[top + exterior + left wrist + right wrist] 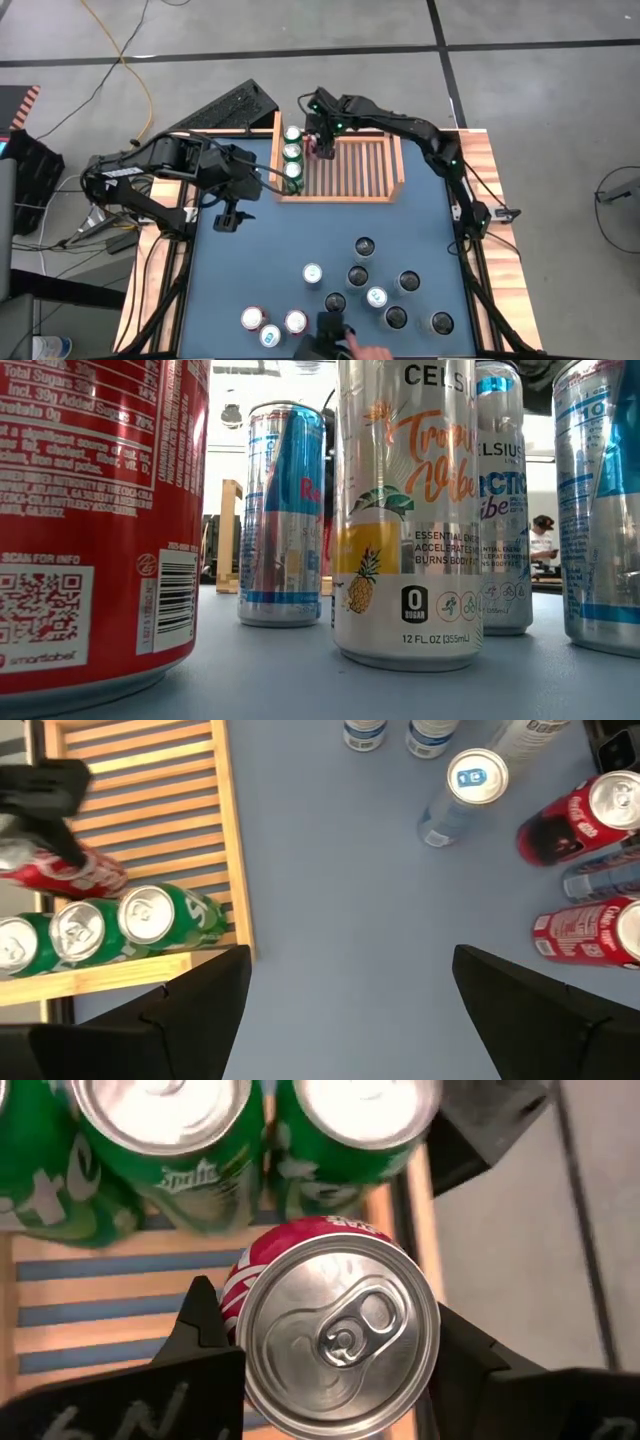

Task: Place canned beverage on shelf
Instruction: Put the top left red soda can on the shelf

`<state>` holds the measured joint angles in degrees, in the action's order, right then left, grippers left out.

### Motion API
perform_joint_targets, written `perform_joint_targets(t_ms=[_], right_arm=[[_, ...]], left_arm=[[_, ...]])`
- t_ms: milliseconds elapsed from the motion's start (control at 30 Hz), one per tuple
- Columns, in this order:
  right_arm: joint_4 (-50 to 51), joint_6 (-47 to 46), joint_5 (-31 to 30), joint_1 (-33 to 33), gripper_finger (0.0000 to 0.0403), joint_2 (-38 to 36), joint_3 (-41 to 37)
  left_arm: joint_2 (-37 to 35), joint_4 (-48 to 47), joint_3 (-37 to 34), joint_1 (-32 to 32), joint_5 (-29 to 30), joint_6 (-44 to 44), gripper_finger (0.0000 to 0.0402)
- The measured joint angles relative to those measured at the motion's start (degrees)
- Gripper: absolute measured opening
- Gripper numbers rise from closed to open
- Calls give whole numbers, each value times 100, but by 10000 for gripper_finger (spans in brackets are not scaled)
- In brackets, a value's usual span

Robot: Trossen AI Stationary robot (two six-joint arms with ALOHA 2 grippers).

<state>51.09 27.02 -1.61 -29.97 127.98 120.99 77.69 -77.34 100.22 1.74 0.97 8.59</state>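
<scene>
Red can (pixel 335 1330) held in right gripper (pixel 330 1345), jaws clamped on its sides, top w/ pull-tab facing wrist cam. In high view same can (pixel 323 148) sits at shelf's far-left part, just beside the green row; whether its base touches the slats: can't tell.

Near edge of surface (pixel 260 250): loose cans in two groups. Near-left: three cans, red/white tops (pixel 272 325). Near-right: approx. eight cans, mostly dark tops (pixel 385 285), a couple light-topped. A person's hand (pixel 370 352) shows at near edge, next to a dark object between the groups. Low view is filled by these: red can w/ barcode (pixel 95 520), blue-silver can (pixel 285 515), pineapple-print can (pixel 405 515), more behind.

Mid surface, left side: left gripper (pixel 230 213) hangs over bare blue, jaws wide, holding nothing; not touching shelf. Its wrist cam looks down past both fingers (pixel 180 1010) at blue surface, shelf corner on one side, loose cans well apart on other.

Far side: shelf (pixel 392 190), light wood, slatted base, low walls. Three green cans (pixel 292 153) upright in a line along its left wall, touching or nearly so. Rest of slats to the right carry no cans. Right arm reaches in from far-right corner of surface, over shelf's far wall.

Beyond surface: grey floor, yellow cable, dark keyboard-like item (pixel 225 108) behind shelf's left corner.
</scene>
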Motion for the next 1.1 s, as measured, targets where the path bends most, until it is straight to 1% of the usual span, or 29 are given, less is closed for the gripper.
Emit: perform_joint_targets(t_ms=[100, 333, 400, 733, 867, 1100], right_arm=[[332, 4, -111, 36, 167, 305, 308], [851, -19, -226, 32, 178, 940, 1414], [661, 20, -286, 32, 179, 945, 1328], [673, -6, -299, -18, 186, 914, 1311], [654, -4, -299, -18, 200, 916, 1309], [631, -4, -262, -7, 242, 919, 1307]], left_arm=[[0, 2, 0, 0, 20, 39, 334], [0, 0, 0, 0, 19, -40, 334], [0, -5, 0, 0, 18, -77, 334], [0, 5, 0, 0, -10, -119, 334], [0, 4, 0, 0, -8, -202, 334], [0, -2, 0, 0, -8, -239, 334]])
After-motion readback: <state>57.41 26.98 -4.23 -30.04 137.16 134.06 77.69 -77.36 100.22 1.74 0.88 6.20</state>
